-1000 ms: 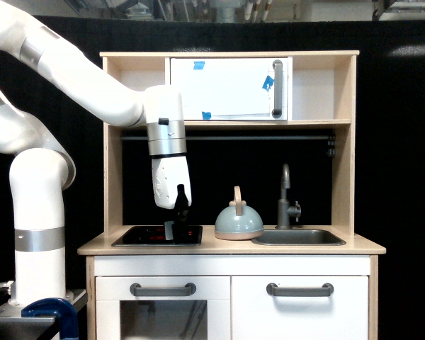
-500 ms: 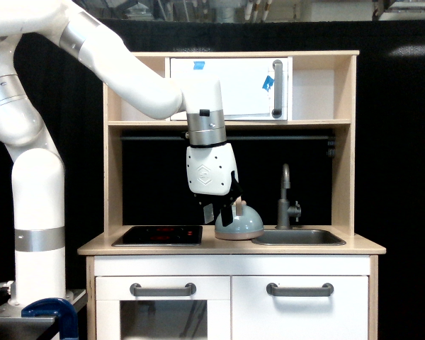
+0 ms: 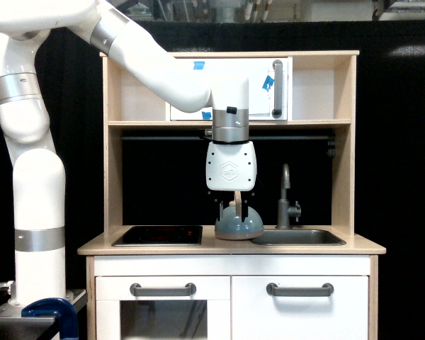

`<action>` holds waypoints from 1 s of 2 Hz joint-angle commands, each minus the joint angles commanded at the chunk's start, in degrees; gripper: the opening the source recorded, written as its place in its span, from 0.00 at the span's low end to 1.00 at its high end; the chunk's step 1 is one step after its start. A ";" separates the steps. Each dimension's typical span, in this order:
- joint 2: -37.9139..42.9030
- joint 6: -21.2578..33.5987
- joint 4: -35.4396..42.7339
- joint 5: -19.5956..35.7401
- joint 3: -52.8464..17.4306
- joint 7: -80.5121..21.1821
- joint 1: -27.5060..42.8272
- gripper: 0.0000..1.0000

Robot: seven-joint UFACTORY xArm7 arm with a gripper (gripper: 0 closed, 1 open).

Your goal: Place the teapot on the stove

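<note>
The pale blue-grey teapot [image 3: 239, 224] sits on the wooden counter between the stove and the sink, its tan loop handle upright. My gripper [image 3: 234, 210] hangs straight down over it, open. Its dark fingers [image 3: 222, 210] reach down on either side of the handle, just above the dome. The handle's top is partly hidden by the white gripper body. The stove [image 3: 159, 234] is the flat black panel with faint red rings, to the exterior view's left of the teapot, with nothing on it.
A grey sink basin [image 3: 298, 237] with a tall faucet [image 3: 286, 200] lies directly to the exterior view's right of the teapot. A shelf and a white cabinet door [image 3: 230, 88] are overhead, with a dark rail [image 3: 283, 137] under the shelf. Wooden side posts frame the counter.
The arm has swung from above the stove to the exterior view's right and now stands over the teapot. The wrist has turned, and the fingers have moved to either side of the handle.
</note>
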 joint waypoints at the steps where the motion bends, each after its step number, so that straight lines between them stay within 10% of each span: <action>1: 19.21 29.30 17.11 25.58 -7.19 -33.12 -5.87 1.00; 2: 20.42 32.02 18.20 28.78 -3.70 -33.37 -7.95 1.00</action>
